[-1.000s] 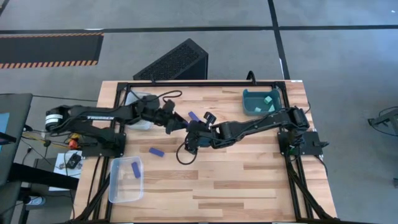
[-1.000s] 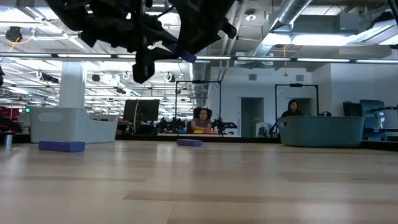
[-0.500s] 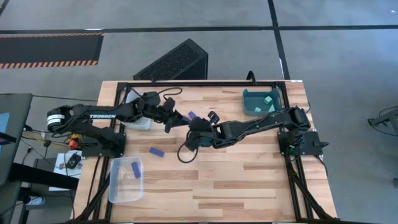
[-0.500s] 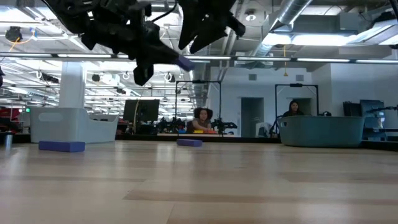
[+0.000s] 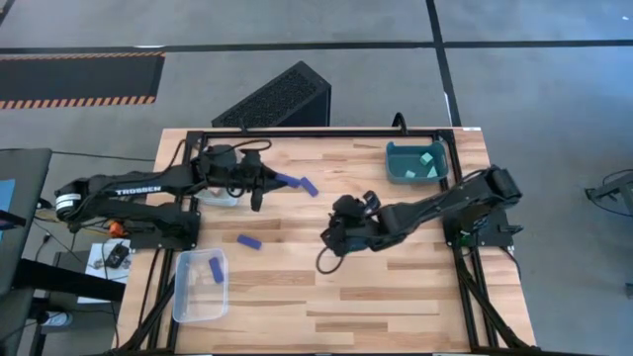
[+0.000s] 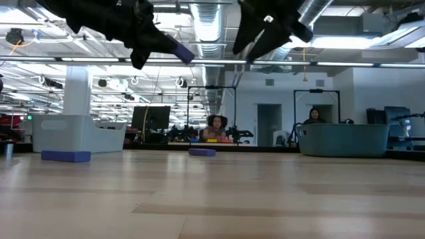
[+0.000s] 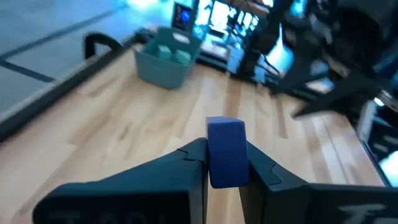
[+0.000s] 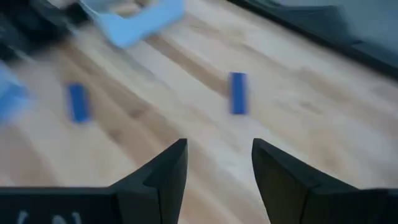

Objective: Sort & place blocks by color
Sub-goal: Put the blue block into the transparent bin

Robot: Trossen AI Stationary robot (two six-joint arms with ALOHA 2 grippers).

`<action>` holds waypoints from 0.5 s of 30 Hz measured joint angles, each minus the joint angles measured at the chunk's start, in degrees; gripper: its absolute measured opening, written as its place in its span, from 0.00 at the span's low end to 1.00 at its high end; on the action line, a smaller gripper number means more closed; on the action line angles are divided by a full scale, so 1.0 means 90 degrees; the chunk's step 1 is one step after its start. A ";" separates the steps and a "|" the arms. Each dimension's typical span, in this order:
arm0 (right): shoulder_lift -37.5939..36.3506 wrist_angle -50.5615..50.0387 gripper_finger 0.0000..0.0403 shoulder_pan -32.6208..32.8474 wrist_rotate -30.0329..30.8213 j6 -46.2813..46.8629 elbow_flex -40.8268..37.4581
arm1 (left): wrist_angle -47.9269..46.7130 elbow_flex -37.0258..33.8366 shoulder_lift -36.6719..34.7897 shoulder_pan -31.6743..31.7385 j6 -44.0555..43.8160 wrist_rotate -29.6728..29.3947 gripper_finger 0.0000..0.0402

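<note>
- The left gripper (image 7: pixel 227 163) is clamping a blue bar (image 7: pixel 226 151) between its fingers, the bar standing up past the tips.
- From overhead that bar (image 5: pixel 288 180) is sticking out of the left gripper (image 5: pixel 269 179) over the back-left of the table (image 5: pixel 396 297), just beside another blue bar (image 5: pixel 308 186) lying on the wood.
- A third blue bar (image 5: pixel 248 240) is lying alone on the left side, with bare wood all round it.
- The right gripper (image 5: pixel 336 229) is hanging near mid-table, fingers spread and holding nothing; its wrist view is showing empty space between the fingers (image 8: pixel 163 174) and two blue bars (image 8: pixel 238 93) on the boards.
- The clear bin (image 5: pixel 201 285) is sitting at the front-left edge with a blue bar inside.
- The teal bin (image 5: pixel 415 162) is sitting at the back-right corner with cyan cubes (image 5: pixel 426 157) in it.
- The front half of the table is lying open apart from the clear bin.
- The low view is showing both arms well above the wood, the held bar (image 6: pixel 179 53) aloft, and two bars resting on the table (image 6: pixel 66 156).
- Only the low view is showing people (image 6: pixel 214 127) seated in the room behind.
</note>
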 joint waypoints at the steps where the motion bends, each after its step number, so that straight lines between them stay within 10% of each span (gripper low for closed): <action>1: -0.0167 0.0471 0.50 0.0020 -0.0035 0.0010 -0.0319 | 0.0060 0.0001 -0.0008 -0.0020 -0.0042 -0.0093 0.07; 8: -0.0842 0.3478 0.47 0.0103 -0.0740 -0.0469 -0.1787 | 0.0128 0.0004 0.0045 -0.0535 -0.0546 -0.0794 0.07; 15: -0.1030 0.3215 0.41 0.0570 -0.0743 -0.0541 -0.1808 | 0.0384 0.0004 0.0043 -0.1444 -0.0942 -0.1954 0.07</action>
